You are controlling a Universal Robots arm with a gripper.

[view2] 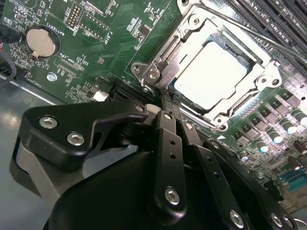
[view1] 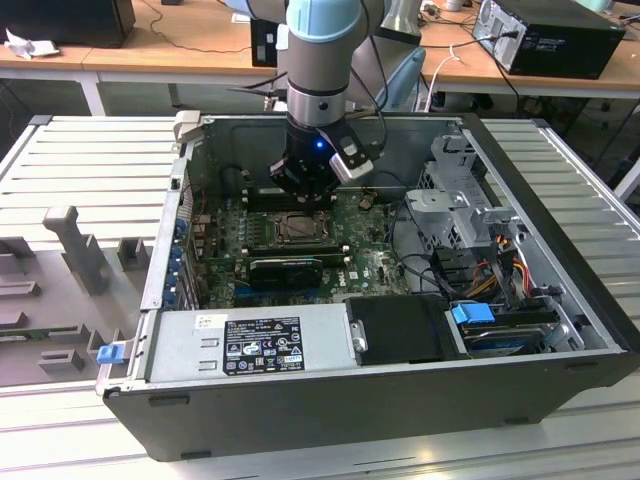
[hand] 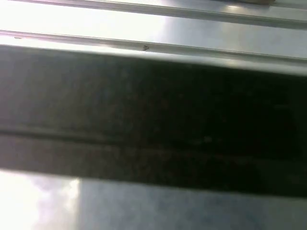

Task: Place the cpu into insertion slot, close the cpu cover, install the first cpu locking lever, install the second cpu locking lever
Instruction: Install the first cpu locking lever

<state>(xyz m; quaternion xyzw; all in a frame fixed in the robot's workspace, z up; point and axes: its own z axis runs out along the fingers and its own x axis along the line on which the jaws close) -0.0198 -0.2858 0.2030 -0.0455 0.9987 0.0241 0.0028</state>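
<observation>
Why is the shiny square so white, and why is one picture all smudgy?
In the second wrist view, light glares off the cpu, washing its face nearly white inside the cpu cover. The first wrist view is blurred: a dark band between bright, overexposed patches. The exterior view is evenly lit.

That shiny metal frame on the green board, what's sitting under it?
Through the square cut-out of the cpu cover shows the pale silvery face of the cpu, lying in the insertion slot. The cover hides the chip's edges and the pins below. The pincer is at the cover's corner.
</observation>
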